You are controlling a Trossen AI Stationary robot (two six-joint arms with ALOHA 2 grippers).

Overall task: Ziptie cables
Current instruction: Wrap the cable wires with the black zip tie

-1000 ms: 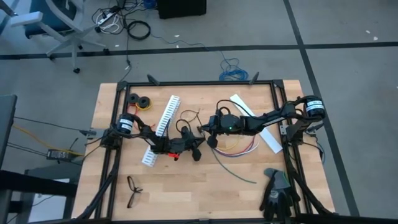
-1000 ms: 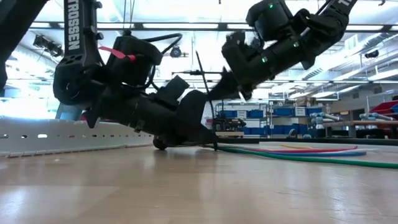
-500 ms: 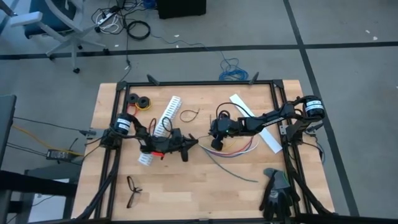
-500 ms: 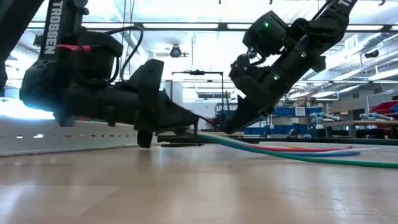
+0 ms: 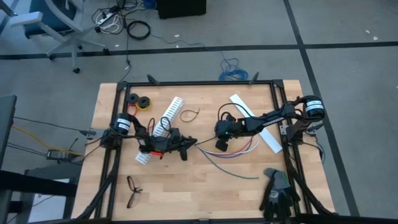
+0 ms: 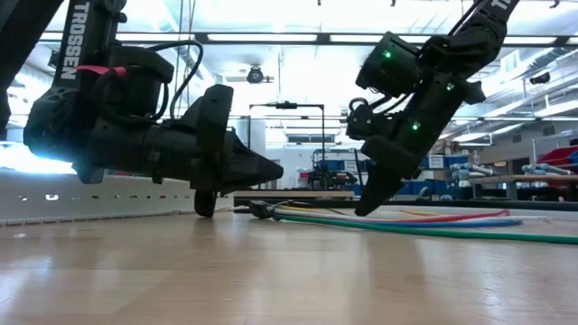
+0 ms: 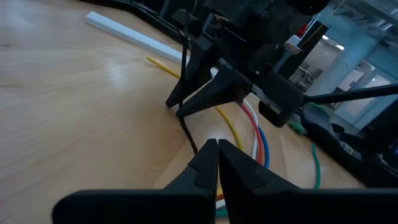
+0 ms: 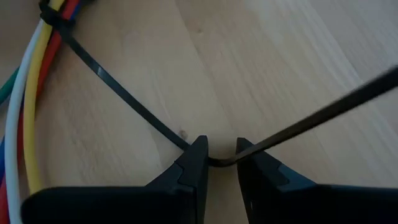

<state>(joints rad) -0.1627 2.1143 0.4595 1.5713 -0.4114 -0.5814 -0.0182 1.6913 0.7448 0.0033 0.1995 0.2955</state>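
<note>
The cables point(image 5: 239, 150) lie on the wooden table right of centre, with a black ziptie point(image 8: 118, 87) looped round the bundle's left end by its head point(image 8: 55, 15). The strip runs from the head along the table to my right gripper point(image 8: 221, 152), which slants down with its fingertips a little apart. From there it rises to a free end; my left gripper point(image 7: 217, 146) is level and shut, but not on the strip. In the high view my left gripper point(image 5: 194, 143) faces my right gripper point(image 5: 214, 142) near the table's middle. My left gripper holds nothing between its two fingertips, coming level from the table's left. The tail end is lifted clear of the table. My right gripper has the strip crossing the gap between its fingertips, kinked there point(image 8: 219, 162), and the tips slant down from the table's right. It is not pinched.
A white slotted strip point(image 5: 158, 127) lies behind my left arm and a plain white strip point(image 5: 255, 121) lies under my right arm. A loose ziptie loop point(image 5: 189, 115) lies at the centre back. Tape rolls point(image 5: 140, 99) sit far left, glasses point(image 5: 132, 190) near left, gloves point(image 5: 277, 190) near right.
My left gripper has drawn back toward the table's left edge and levelled out from a downward tilt. My right gripper has tipped down until its tips are at the table. The bundle's ziptied end has slid toward the left.
</note>
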